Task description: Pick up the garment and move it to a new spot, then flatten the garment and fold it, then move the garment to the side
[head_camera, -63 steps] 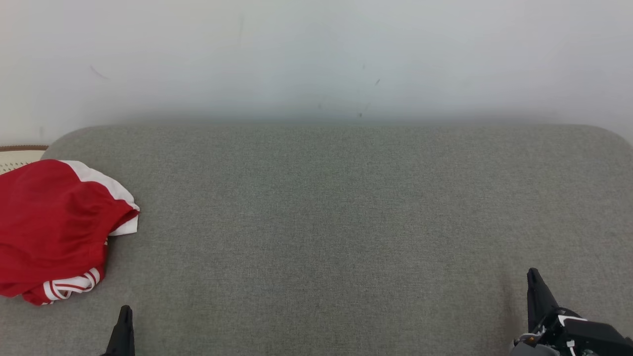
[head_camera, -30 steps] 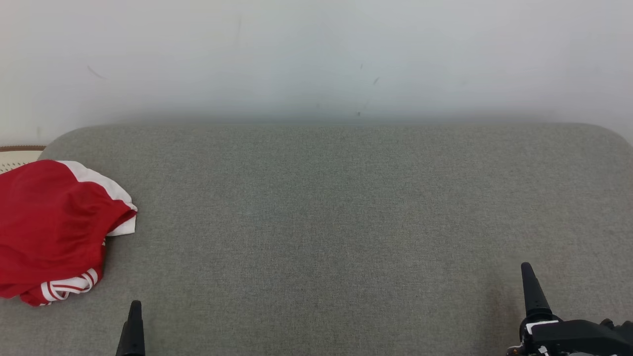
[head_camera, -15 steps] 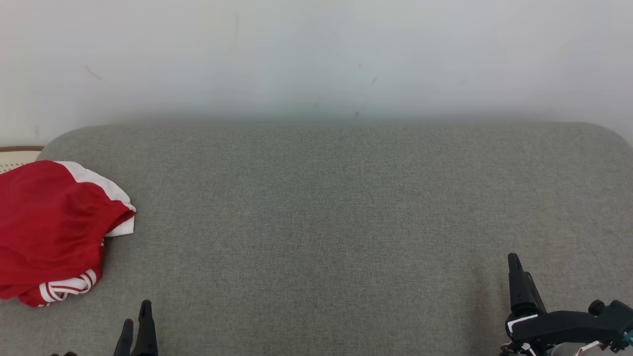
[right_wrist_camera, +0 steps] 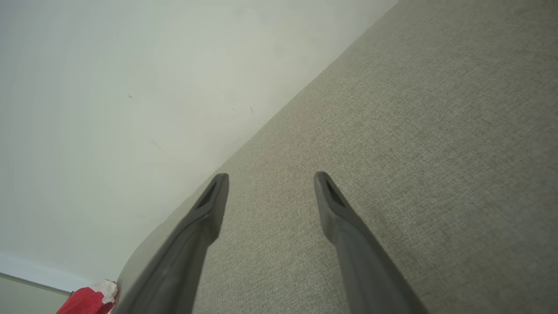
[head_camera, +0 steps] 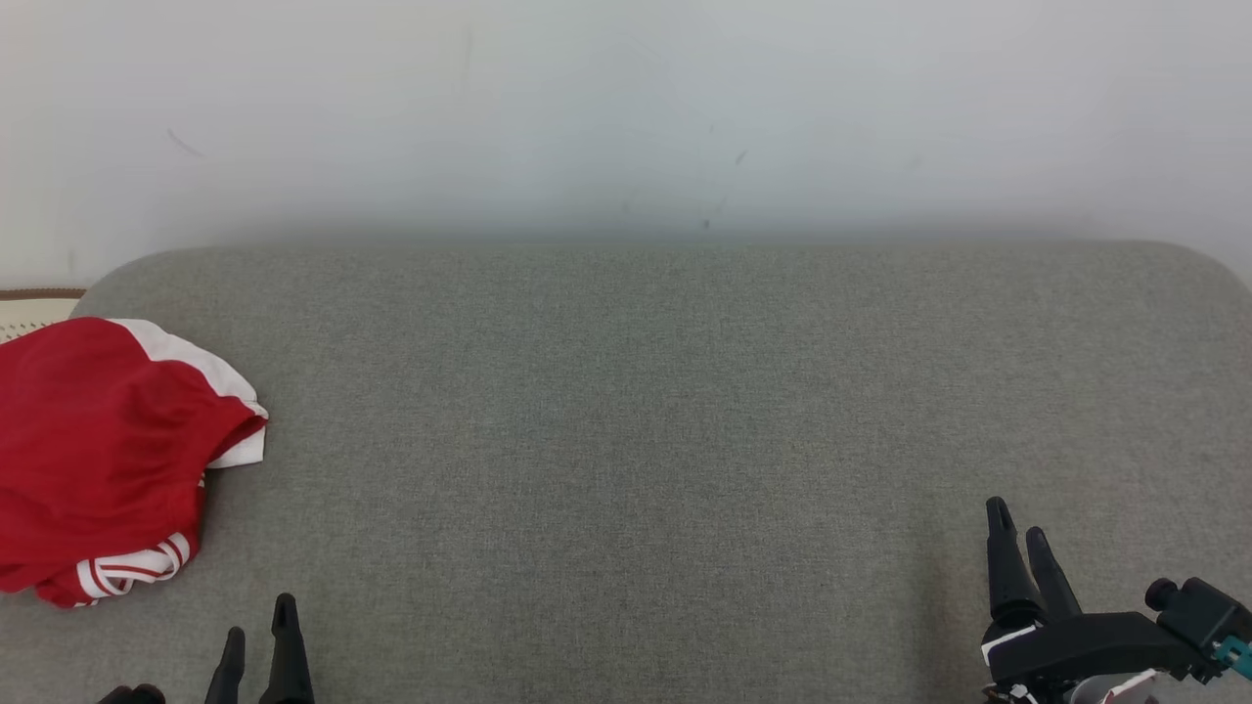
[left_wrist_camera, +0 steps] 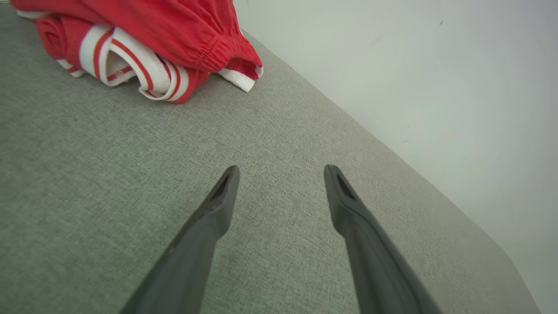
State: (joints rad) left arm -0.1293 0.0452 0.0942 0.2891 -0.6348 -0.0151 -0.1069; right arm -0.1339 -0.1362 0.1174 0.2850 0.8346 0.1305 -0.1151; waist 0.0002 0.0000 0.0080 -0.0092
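Note:
The garment (head_camera: pixel 98 460) is a red piece with white trim and red-striped white cuffs, lying crumpled at the far left of the grey cushion (head_camera: pixel 646 411). The left wrist view has the garment (left_wrist_camera: pixel 144 39) at its top left. My left gripper (head_camera: pixel 257 614) is open at the bottom left, below and to the right of the garment, with nothing between its fingers (left_wrist_camera: pixel 218 205). At the bottom right my right gripper (head_camera: pixel 1015 518) is open and empty too, far from the garment. In the right wrist view a bit of the garment (right_wrist_camera: pixel 87 301) peeks in at the bottom left.
A pale wall (head_camera: pixel 626 108) rises right behind the cushion. Past the cushion's left end lies a light woven surface with a brown edge (head_camera: pixel 34 303). The cushion's corners are rounded at both ends.
Both grippers have turned, so each now shows two fingers instead of one. The right gripper has shifted a little left and up. The garment has not moved.

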